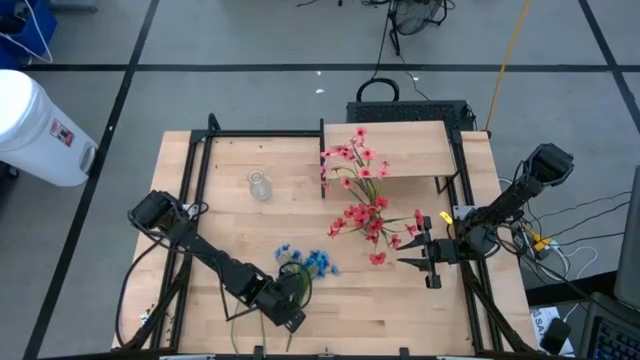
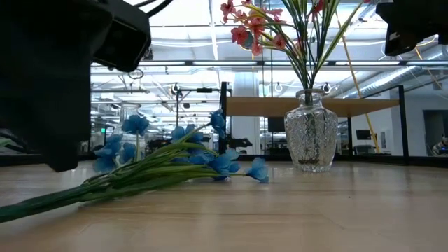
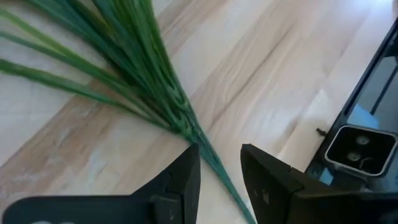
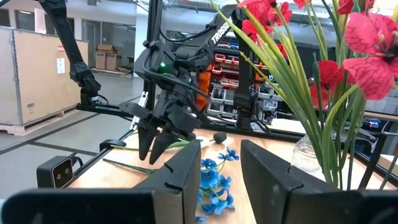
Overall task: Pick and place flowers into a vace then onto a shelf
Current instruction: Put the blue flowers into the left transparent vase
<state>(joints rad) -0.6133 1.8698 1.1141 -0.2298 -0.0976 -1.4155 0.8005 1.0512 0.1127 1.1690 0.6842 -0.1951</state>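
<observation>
The blue-petalled artificial flowers [image 1: 303, 264] are lying flat on the pale wooden tabletop [image 1: 300, 215]. The left gripper [image 3: 221, 165] is poised with parted fingers straddling the green stalks, nothing grasped yet. The right gripper [image 1: 420, 252] waits slightly parted, empty, beside the red-pink blossoms [image 1: 365, 215] in the clear glass vase [image 2: 311, 138].

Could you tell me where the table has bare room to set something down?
Bare wood: between the glass jar and the blue flowers; between the blue flowers and the right gripper. Crowded around the red flowers by the shelf.
</observation>
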